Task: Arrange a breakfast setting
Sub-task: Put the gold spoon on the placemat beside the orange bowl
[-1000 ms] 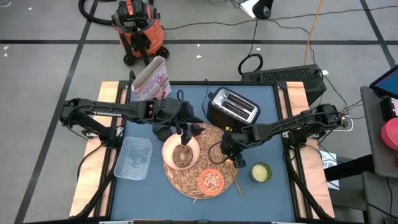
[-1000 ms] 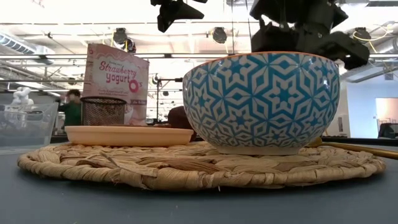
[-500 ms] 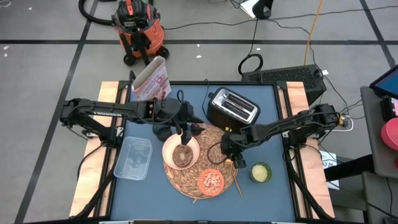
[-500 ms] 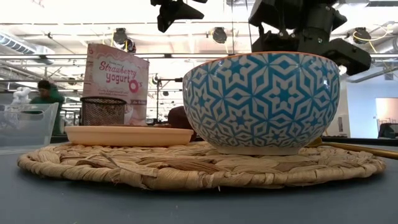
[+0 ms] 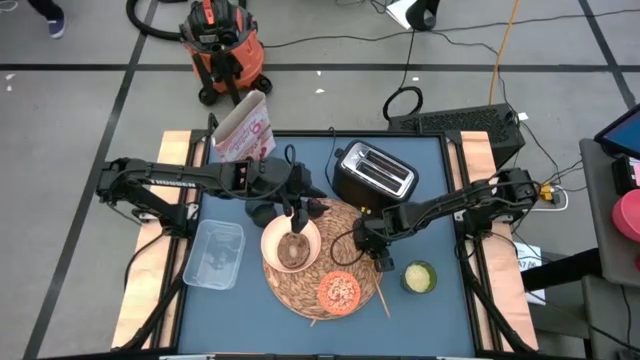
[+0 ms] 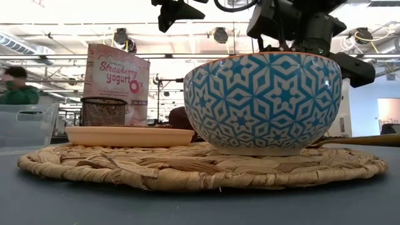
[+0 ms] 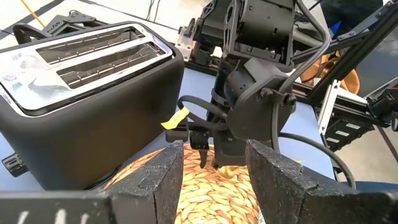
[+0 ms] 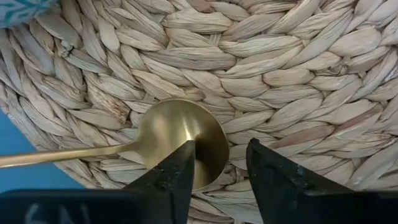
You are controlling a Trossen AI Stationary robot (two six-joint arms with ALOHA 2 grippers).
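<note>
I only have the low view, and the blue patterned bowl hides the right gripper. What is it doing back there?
Observer: The right gripper is open, its fingers astride the rim of the gold-coloured spoon, which lies on the woven placemat.
Operator: Where does the handle point?
Observer: Off the mat's edge, out over the blue table.
Operator: And the left gripper?
Observer: The left gripper is open too, over the rim of the cream bowl.
</note>
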